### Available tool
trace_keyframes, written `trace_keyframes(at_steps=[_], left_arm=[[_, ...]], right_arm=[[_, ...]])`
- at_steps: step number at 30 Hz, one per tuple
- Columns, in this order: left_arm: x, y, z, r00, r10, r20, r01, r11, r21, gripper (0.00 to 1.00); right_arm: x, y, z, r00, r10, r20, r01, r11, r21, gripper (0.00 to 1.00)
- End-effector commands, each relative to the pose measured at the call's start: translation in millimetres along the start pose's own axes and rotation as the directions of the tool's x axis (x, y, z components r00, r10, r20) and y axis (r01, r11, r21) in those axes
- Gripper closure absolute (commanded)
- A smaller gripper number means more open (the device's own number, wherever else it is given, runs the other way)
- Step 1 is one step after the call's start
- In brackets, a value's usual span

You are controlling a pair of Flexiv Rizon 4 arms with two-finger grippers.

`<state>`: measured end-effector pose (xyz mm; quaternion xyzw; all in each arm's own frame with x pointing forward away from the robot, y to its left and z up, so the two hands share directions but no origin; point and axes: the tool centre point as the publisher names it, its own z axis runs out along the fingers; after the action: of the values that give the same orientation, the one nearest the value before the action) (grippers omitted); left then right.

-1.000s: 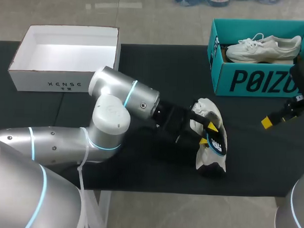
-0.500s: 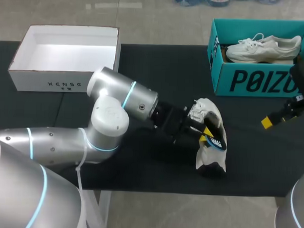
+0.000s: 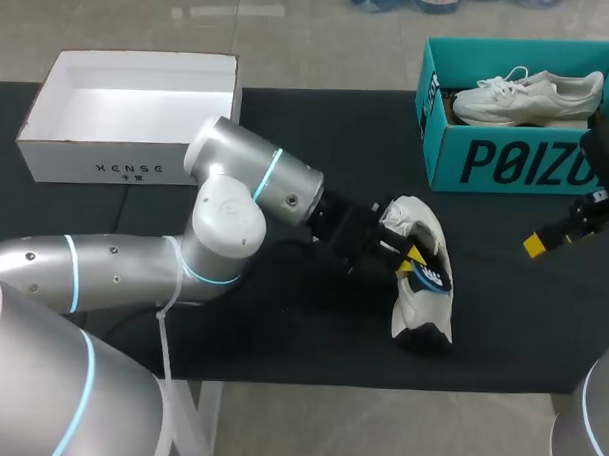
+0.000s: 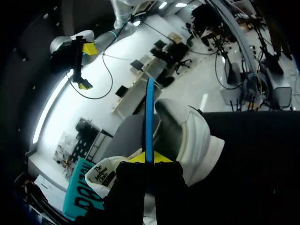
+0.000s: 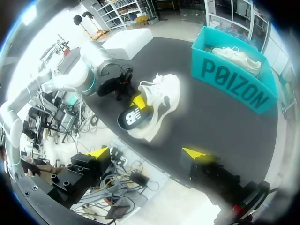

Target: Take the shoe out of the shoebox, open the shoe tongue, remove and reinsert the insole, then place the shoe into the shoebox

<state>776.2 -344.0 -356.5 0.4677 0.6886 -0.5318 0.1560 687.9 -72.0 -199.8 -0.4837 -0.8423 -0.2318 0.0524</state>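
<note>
White shoe (image 3: 419,312) out on the black table (image 3: 288,117), near the teal shoebox (image 3: 507,160) but outside it. Dark, blue-edged insole (image 3: 430,279) half out of its mouth, clamped edge-on in the left gripper (image 3: 411,260). Being worked back into the shoe: reads as reinsertion under way. Right gripper (image 5: 147,153) well apart, fingers spread, empty.

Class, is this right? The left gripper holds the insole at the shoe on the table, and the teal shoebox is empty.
No. The teal shoebox holds another white shoe, seen in the head view. The left gripper does hold the insole at the shoe on the table.
</note>
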Motion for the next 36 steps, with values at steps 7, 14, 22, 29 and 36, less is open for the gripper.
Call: trace_keyframes(at_steps=[7,14,22,29,36], left_arm=[[8.0,-7.1,2.5,0.999,-0.032,-0.004,0.032,0.999,0.014,0.15],[6.7,-17.2,-11.9,0.999,-0.033,0.027,0.033,0.999,-0.019,0.0],[-0.5,-27.2,-16.5,0.999,-0.014,0.053,0.015,1.0,-0.024,0.0],[0.3,-34.2,-4.9,0.998,-0.021,0.066,0.02,1.0,0.013,0.22],[0.4,-34.0,-0.5,0.997,-0.029,0.067,0.027,0.999,0.035,0.49]], right_arm=[[0.3,-1.5,0.6,1.0,0.0,0.002,0.0,1.0,-0.002,0.0],[0.3,-1.5,0.6,1.0,0.0,0.002,0.0,1.0,-0.002,0.0],[0.3,-1.5,0.6,1.0,0.0,0.002,0.0,1.0,-0.002,0.0],[0.3,-1.5,0.6,1.0,0.0,0.002,0.0,1.0,-0.002,0.0],[0.3,-1.5,0.6,1.0,0.0,0.002,0.0,1.0,-0.002,0.0]])
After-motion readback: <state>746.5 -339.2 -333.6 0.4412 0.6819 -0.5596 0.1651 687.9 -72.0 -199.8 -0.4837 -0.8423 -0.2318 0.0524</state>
